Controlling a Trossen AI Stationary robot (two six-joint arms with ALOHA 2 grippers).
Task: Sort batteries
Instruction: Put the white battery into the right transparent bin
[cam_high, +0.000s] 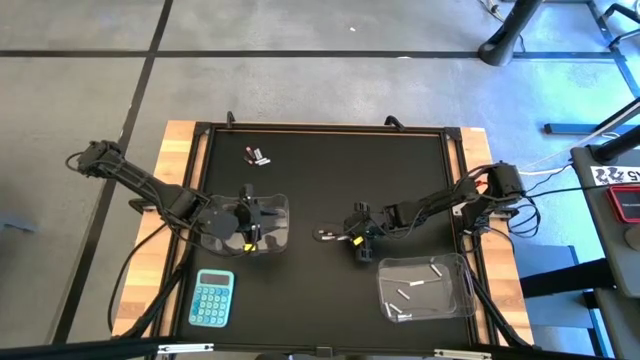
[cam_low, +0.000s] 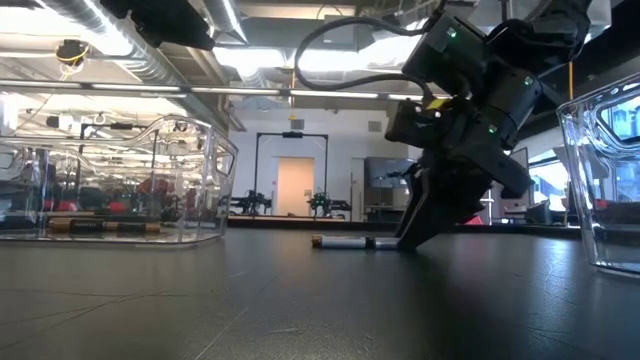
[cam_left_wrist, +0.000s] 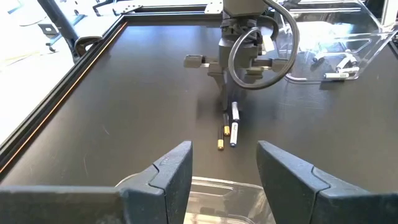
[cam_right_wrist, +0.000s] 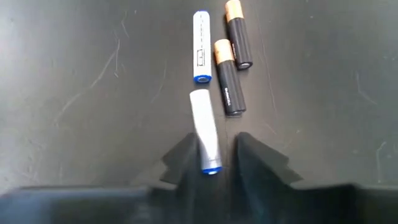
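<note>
Four batteries lie on their sides on the black mat (cam_high: 330, 90) at mid-table: two silvery-white (cam_right_wrist: 203, 46) and two dark with copper ends (cam_right_wrist: 229, 87). My right gripper (cam_right_wrist: 217, 142) points down at them (cam_low: 412, 236), open by a narrow gap. Its fingers stand on either side of the near end of one silvery-white battery (cam_right_wrist: 205, 134). My left gripper (cam_left_wrist: 224, 168) is open and hovers over the left clear tub (cam_high: 250, 222), which holds dark batteries (cam_low: 100, 226). Four more batteries (cam_high: 258, 155) lie near the far edge. My right gripper comes from above, its fingers lying along the silvery-white battery's near end (cam_right_wrist: 210, 163). One finger (cam_right_wrist: 185, 155) shows right beside it, and a dark gap shows on the other side. Whether it touches, I cannot tell. The battery lies flat on the mat.
A second clear tub (cam_high: 425, 288) with silvery-white batteries (cam_high: 415, 290) stands near the table's right near corner. A blue calculator (cam_high: 212, 298) lies on the left near side. The mat's raised frame (cam_high: 200, 160) borders the work area.
</note>
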